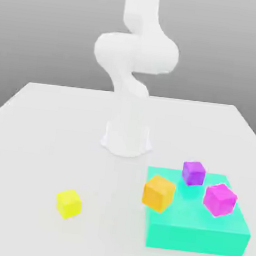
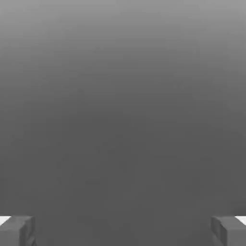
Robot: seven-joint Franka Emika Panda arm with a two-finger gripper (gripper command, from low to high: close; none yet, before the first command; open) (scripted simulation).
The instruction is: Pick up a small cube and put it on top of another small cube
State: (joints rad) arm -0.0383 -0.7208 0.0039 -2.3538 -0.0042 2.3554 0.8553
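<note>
Soft even light; faint shadows

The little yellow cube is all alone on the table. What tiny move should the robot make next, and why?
Probably swing the gripper over the small bright-yellow cube and lower toward it. The cube sits by itself on the white table, apart from the teal block and the other cubes. In the hand view the fingers stand wide apart with nothing between them, so it looks ready to grasp.
</note>
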